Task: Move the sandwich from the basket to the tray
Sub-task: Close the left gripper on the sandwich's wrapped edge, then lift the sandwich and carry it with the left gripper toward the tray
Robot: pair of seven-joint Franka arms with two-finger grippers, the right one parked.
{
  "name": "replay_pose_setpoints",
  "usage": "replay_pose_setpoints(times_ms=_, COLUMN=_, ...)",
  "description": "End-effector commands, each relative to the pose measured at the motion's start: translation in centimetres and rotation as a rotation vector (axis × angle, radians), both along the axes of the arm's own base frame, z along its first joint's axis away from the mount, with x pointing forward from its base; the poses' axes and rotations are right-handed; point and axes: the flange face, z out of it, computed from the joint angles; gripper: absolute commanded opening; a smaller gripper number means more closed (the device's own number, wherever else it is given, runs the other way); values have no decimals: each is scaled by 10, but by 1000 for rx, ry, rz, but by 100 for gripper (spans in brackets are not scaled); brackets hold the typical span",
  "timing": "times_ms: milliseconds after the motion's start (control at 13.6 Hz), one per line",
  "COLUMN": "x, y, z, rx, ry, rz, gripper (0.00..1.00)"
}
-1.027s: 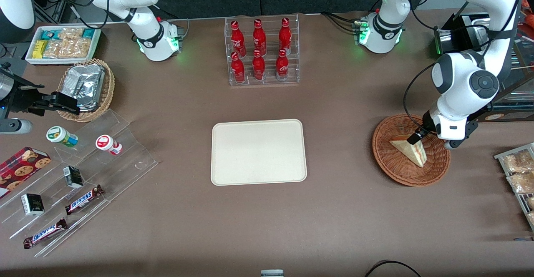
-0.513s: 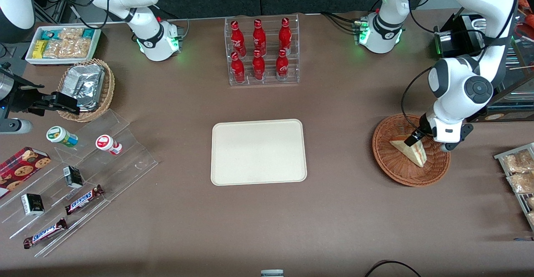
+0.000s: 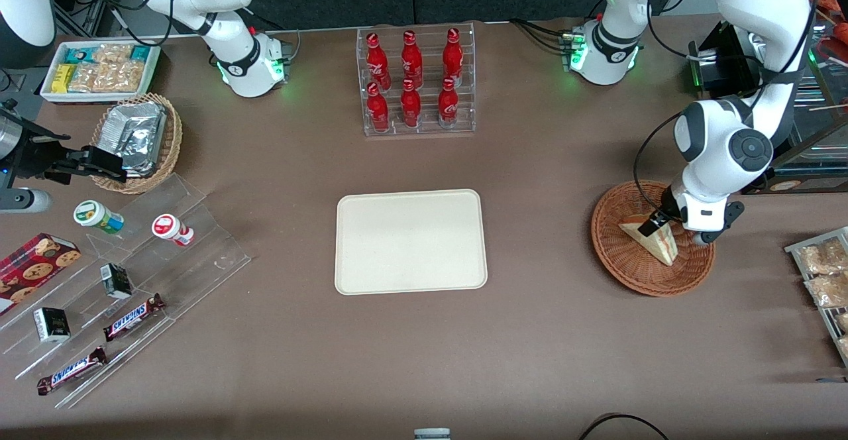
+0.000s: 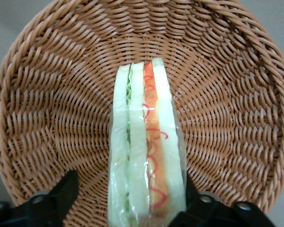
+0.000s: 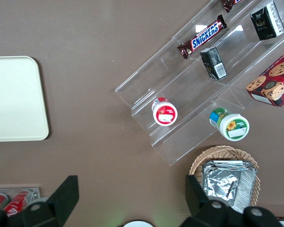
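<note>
The sandwich, a pale wedge with red and green filling at its cut edge, stands on edge in the reddish-brown wicker basket toward the working arm's end of the table. My left gripper is coming down over the basket, open, with one finger on each side of the sandwich. The cream tray lies flat at the table's middle with nothing on it.
A clear rack of red bottles stands farther from the front camera than the tray. Toward the parked arm's end are a tan basket of foil packets, a white snack box and acrylic steps with snacks. Snack packets lie beside the basket.
The left arm's wrist has sunk lower over the basket. The sandwich has not moved.
</note>
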Motion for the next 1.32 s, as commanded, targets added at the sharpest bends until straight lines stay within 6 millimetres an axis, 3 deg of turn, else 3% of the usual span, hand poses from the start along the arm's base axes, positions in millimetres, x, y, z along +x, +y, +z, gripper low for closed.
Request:
replay_pose_setpoints(times_ms=0, x=3, y=-4, z=3, rx=6, ry=-18, rz=35, gripper=43)
replay_pose_setpoints(times_ms=147, x=10, y=-8, z=10, rx=6, ry=-32, rz=39, gripper=17)
replay_pose_setpoints(times_ms=293, x=20, y=-12, z=23, rx=5, ry=-18, rz=38, gripper=15)
replay_pose_setpoints(times_ms=513, x=38, y=-31, z=59, rx=10, ry=42, rz=10, gripper=15)
replay_pose_setpoints(times_ms=807, x=45, y=-62, z=133, rx=33, ry=90, rz=-51, gripper=15)
replay_pose_setpoints(times_ms=1027, x=48, y=-114, z=194, rx=57, ry=124, rz=-100, gripper=15)
replay_pose_setpoints(times_ms=1247, x=35, y=-190, z=226, rx=50, ry=104, rz=-184, gripper=15)
